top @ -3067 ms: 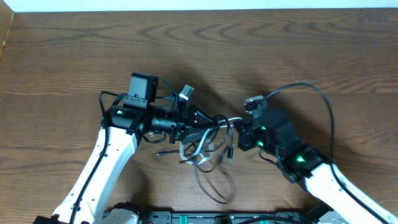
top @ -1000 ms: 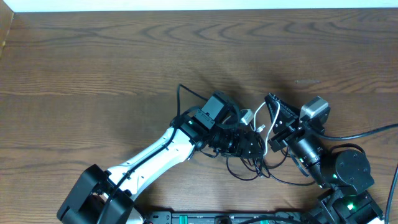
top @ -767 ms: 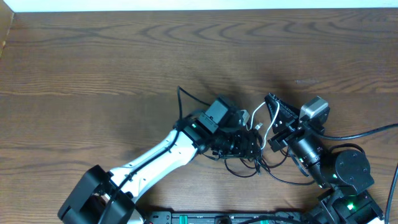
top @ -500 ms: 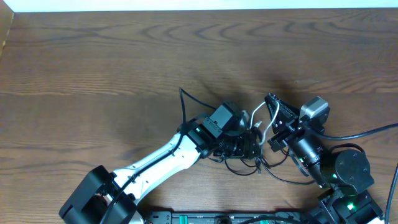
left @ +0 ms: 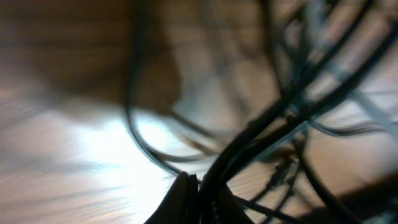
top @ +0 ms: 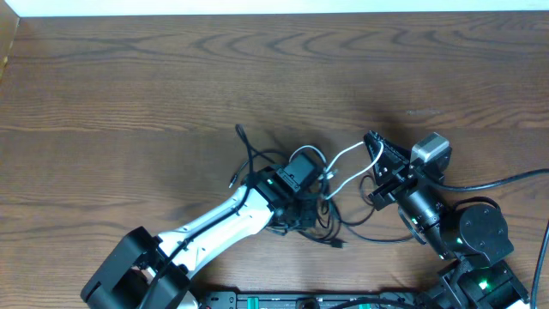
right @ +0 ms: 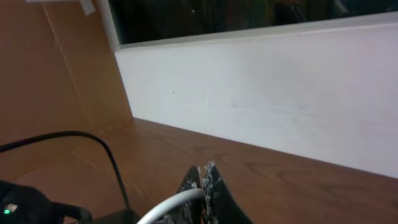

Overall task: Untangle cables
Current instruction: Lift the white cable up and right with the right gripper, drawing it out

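Mostly black cables (left: 261, 124) knotted (blurred), left fingers (left: 180, 199) pinching them; right fingers (right: 211, 185) pinching white cable (right: 171, 208).

The right end effector (right: 203, 169) sits at the bottom middle with its two fingers pressed together on a white cable (right: 169, 206), which curves away down and to the left of it. Left of the end effector a black cable (right: 93, 138) arches over the brown table (right: 298, 186) and drops towards a dark part with a small green light (right: 18, 208). Behind the end effector, a white wall (right: 280, 93) rises from the table's far edge.
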`<state>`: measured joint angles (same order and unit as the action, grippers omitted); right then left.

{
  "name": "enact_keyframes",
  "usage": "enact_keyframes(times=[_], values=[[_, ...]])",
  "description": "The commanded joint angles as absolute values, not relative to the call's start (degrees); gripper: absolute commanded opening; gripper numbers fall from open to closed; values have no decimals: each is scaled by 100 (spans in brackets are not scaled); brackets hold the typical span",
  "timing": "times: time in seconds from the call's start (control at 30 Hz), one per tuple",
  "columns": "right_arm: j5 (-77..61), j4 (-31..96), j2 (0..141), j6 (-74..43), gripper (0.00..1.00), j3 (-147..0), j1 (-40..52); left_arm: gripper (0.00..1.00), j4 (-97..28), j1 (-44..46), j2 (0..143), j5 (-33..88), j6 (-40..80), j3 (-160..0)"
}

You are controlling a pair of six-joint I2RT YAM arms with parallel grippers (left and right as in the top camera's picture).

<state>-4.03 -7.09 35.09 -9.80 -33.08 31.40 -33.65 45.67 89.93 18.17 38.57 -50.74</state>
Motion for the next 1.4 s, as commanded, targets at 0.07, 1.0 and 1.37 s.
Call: enact_keyframes(times=[0.07, 1.0, 1.37], values=[[-204, -987, 3472, -910, 1, -3336, 3061, 8, -4036, 4112, 9067, 1031, 3529, -5039], [3728, 204, 2397, -504, 1, -3492, 2202, 7, -5306, 1931, 9065, -1, 2790, -5033], [2235, 1435, 3350, -506, 1, -5325, 1861, 8, -5332, 1533, 9065, -89, 2788, -4965]])
